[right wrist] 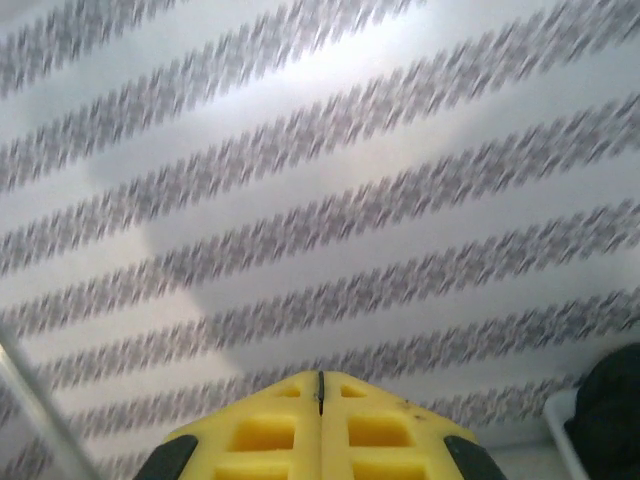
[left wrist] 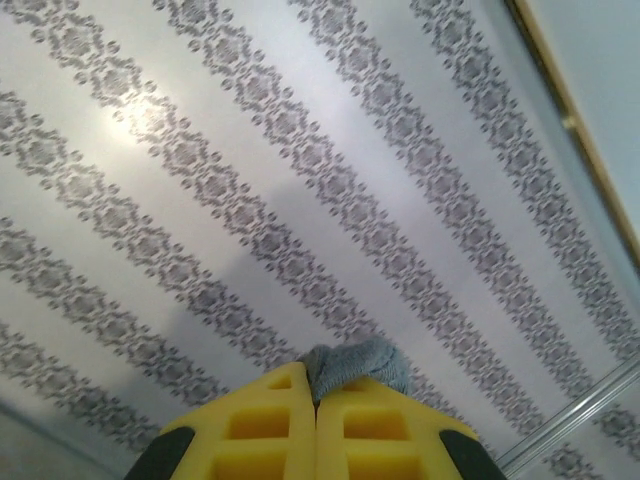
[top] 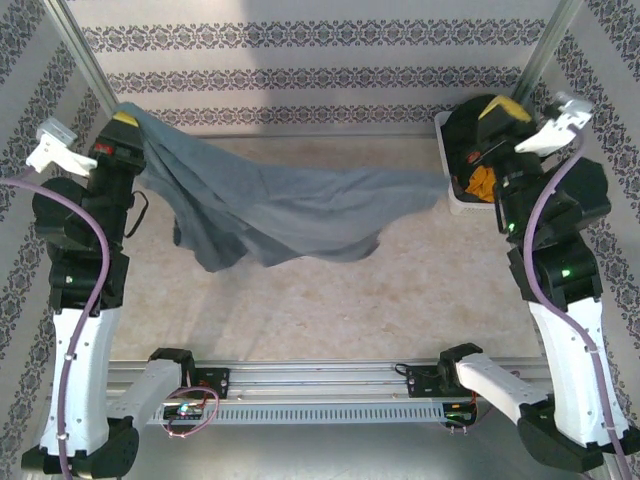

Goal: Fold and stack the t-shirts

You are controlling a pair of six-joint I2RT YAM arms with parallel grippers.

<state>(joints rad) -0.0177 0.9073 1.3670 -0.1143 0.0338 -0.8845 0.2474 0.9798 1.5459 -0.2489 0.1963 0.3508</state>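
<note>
The slate blue-grey t-shirt (top: 290, 215) is held aloft over the table (top: 330, 320). In the top view it is spread from 10 o'clock across the centre toward 3 o'clock, with its lower folds hanging loose. Its upper corner is pinched by the left gripper (top: 125, 117); in the left wrist view a bunch of cloth is clamped between the yellow fingers (left wrist: 260, 430). The shirt's other end lies beside a white bin (top: 462, 207) at 2 o'clock, in which orange cloth (top: 483, 181) is noted; contact cannot be judged. The right gripper (top: 503, 108), near the bin, is pressed closed, and nothing is seen between its pads.
</note>
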